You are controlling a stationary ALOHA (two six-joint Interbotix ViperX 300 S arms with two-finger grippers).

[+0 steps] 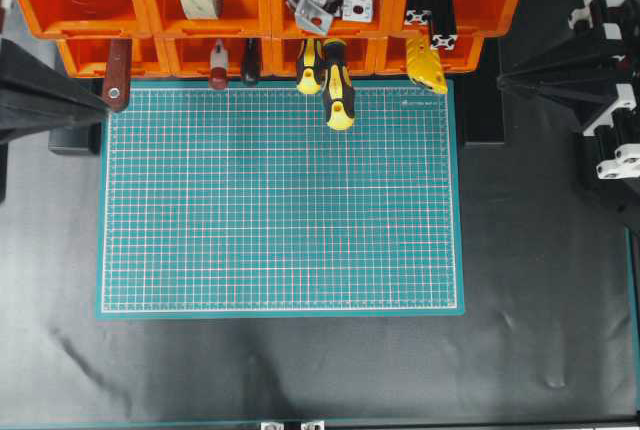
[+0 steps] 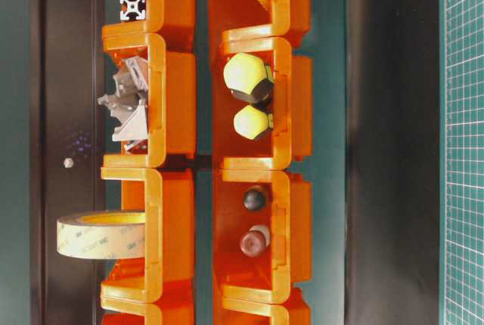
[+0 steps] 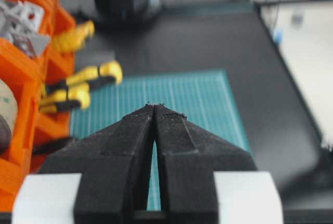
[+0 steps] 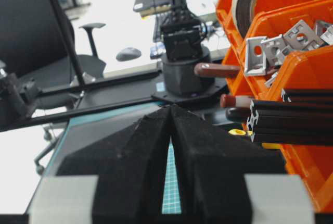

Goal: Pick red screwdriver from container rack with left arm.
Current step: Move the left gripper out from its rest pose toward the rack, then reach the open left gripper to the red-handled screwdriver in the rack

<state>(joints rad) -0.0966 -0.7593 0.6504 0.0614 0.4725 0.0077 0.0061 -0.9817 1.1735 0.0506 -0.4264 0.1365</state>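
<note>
In rack, red screwdriver shaft hidden

Red screwdriver: slim, red handle with white band and rounded end; lies handle-out in a lower bin, beside a black-handled tool; shaft hidden inside.

Rack: two tiers of bright orange bins along the mat's far edge.

Left arm: black, at the rack's left end, fingertips together, apart from the screwdriver.

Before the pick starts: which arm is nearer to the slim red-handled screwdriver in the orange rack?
Left. The left arm sits just left of the slim red-handled screwdriver; the right arm is far to its right.
</note>
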